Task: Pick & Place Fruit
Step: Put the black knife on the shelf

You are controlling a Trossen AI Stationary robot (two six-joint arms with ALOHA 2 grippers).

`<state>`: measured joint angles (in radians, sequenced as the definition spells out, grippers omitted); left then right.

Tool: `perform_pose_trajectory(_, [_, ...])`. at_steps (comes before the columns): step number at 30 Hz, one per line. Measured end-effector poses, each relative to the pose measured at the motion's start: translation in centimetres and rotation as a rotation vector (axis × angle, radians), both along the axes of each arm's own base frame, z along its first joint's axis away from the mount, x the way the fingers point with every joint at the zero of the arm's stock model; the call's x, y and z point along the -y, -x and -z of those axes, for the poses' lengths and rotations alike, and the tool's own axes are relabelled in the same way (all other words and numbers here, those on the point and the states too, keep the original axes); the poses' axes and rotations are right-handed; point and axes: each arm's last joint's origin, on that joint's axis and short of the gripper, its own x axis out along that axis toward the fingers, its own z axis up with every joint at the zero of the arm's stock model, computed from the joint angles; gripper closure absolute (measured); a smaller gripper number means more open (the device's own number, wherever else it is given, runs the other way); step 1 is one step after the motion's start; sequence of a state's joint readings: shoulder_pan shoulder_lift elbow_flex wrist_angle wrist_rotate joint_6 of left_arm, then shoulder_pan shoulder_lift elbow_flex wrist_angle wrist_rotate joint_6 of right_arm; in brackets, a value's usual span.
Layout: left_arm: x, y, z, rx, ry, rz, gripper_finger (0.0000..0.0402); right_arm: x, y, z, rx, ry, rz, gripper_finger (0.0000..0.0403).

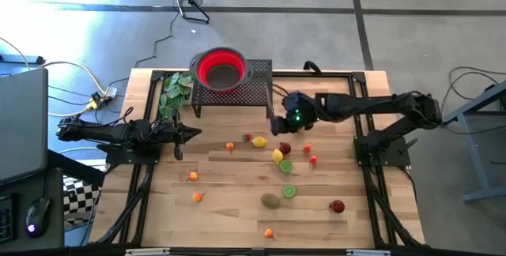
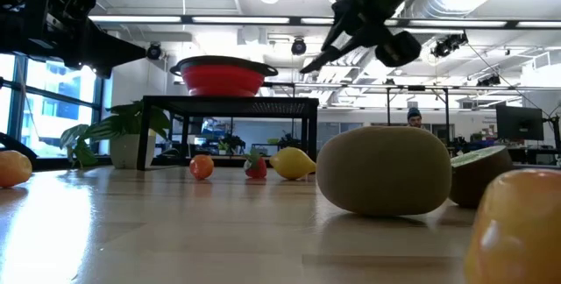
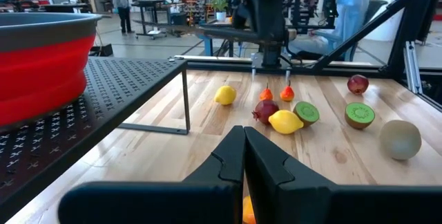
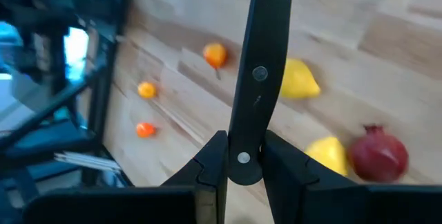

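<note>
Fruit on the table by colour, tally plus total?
Yellow fruit: 2
Orange fruit: 4
Red fruit: 5
Green fruit: 2
Brown fruit: 1
Total: 14

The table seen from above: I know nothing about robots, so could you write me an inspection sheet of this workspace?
Surface: wooden table, no spills seen.
Job's things: toy fruit scattered mid-table, including a lemon, a kiwi and a kiwi half; red bowl on a black stand looks empty.
Clutter: leafy bunch beside the stand.
Hands: left hand shut, holding nothing; right hand shut on a knife above the fruit.
Cables: loose cables off the table's left corner.
Surroundings: laptop at left; a person far behind.
</note>
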<state>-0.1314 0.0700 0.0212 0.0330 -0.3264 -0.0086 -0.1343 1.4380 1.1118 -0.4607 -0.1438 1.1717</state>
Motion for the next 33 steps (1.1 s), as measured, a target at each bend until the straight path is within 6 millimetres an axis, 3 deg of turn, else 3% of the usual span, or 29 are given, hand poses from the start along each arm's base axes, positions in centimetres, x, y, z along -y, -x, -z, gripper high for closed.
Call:
perform_pose_trajectory(15, [0.0,0.0,0.0,0.000,0.000,0.000,0.0398,7.1,0.8,-1.0,0.151,-0.084,0.165,0.0343])
perform_pose_trajectory(22, [0.0,0.0,0.0,-0.001,0.001,0.000,0.0398,8.5,0.6,-0.4,0.162,-0.148,0.193,0.0343])
perform_pose_trajectory(29, [0.0,0.0,-0.1,0.010,0.002,0.000,0.0398,9.5,-1.6,-2.3,0.209,-0.119,0.146,0.0343])
perform_pose_trajectory(33, [0.0,0.0,-0.1,0.016,0.002,-0.002,0.0398,10.0,-2.3,-2.4,0.122,-0.097,0.148,0.0343])
